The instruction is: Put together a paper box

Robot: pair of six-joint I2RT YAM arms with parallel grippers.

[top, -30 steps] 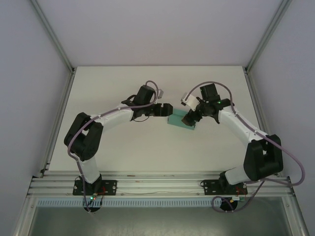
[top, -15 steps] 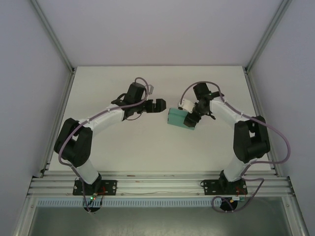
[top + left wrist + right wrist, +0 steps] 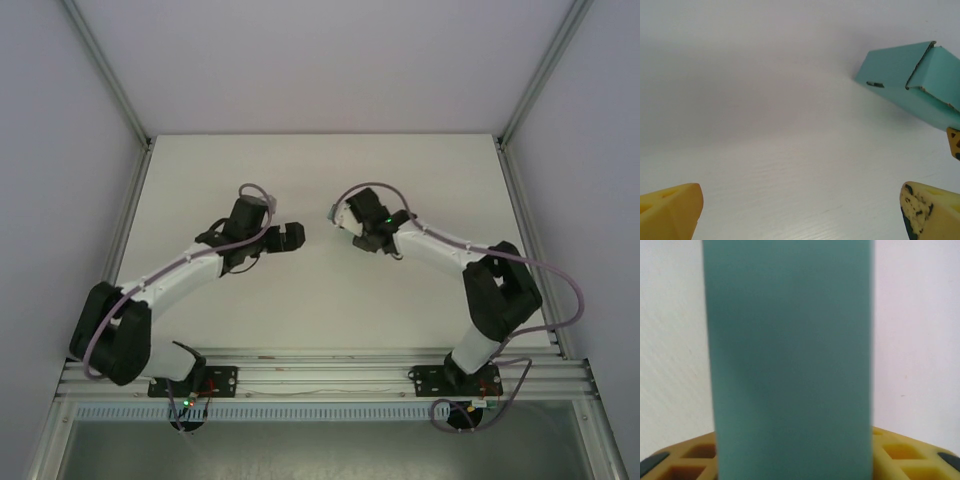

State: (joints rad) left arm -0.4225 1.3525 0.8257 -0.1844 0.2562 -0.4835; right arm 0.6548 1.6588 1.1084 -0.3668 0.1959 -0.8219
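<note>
The paper box [image 3: 907, 80] is a folded teal-green card box, seen at the upper right of the left wrist view, tilted with a flap seam showing. In the right wrist view the same box [image 3: 790, 360] stands upright and close, filling the middle between the yellow fingers [image 3: 912, 455]. My right gripper [image 3: 790, 462] is half open around it. From above, the right gripper [image 3: 362, 232] sits mid-table and its wrist covers the box. My left gripper [image 3: 291, 236] is open and apart from the box, to its left. Its yellow fingertips [image 3: 671, 210] have only table between them.
The white table [image 3: 300, 300] lies inside a frame of aluminium rails [image 3: 110, 250], with grey walls on three sides. The arm bases [image 3: 190, 380] stand at the near edge.
Both arms have swung left. The left gripper has drawn back from the box. The right gripper has carried the box leftwards, and it now lies under the wrist in the top view.
</note>
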